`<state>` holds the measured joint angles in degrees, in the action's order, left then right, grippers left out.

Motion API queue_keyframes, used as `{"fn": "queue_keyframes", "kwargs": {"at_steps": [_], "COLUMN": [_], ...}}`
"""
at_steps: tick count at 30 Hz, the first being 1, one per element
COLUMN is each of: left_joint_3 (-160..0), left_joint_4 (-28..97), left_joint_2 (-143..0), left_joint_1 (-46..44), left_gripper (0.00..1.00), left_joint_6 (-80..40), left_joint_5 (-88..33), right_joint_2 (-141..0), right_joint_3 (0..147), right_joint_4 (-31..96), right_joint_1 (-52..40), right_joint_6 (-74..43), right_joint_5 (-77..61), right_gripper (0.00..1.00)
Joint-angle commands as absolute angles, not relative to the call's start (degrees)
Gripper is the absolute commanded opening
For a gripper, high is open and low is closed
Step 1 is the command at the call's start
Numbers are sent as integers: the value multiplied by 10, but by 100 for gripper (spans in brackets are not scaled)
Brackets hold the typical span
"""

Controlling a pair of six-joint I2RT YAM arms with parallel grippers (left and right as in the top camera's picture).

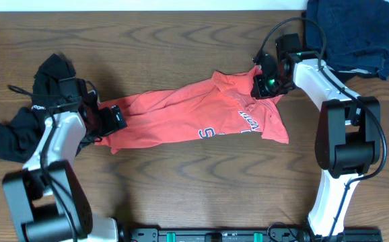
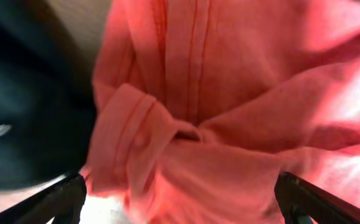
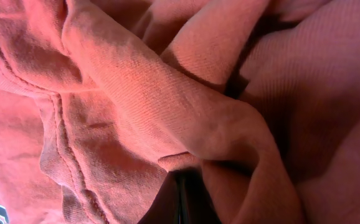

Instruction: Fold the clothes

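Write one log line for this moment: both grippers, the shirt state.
left gripper: open over shirt | right gripper: shut on shirt | shirt: bunched, unfolded | black garment: left of shirt

A dark brown wood-grain tabletop (image 1: 181, 195) fills nearly the whole overhead view, its grain running in long wavy bands from side to side. Along the far edge runs a narrow pale off-white strip (image 1: 147, 5); whether it is wall or floor cannot be told. The light is even, and shadows are soft and short.
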<state>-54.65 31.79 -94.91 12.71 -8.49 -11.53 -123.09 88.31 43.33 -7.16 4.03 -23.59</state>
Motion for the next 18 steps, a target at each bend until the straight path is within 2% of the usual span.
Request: {"fn": "queue_keyframes", "kwargs": {"at_steps": [1,14,16,18], "left_joint_3": [-547,-547,-547,-547], "left_joint_4": [304,261,254,249], "left_joint_2": [-980,-1052,-1067,-1083], "left_joint_1": [130,130,130,130], "left_gripper": [98,100,79,51], "left_joint_6": [-64,-56,-56,-56], "left_joint_5": [-144,-144,-143,-140], "right_joint_2": [-1237,-1237,-1237,-1237], "right_joint_3": [880,880,880,880], "right_joint_4": [431,426,426,427], "right_joint_1": [-79,-79,-79,-79], "right_joint_6": [49,50,50,50], "right_joint_5": [-242,-238,-235,-231], "right_gripper": [1,1,1,1]}}
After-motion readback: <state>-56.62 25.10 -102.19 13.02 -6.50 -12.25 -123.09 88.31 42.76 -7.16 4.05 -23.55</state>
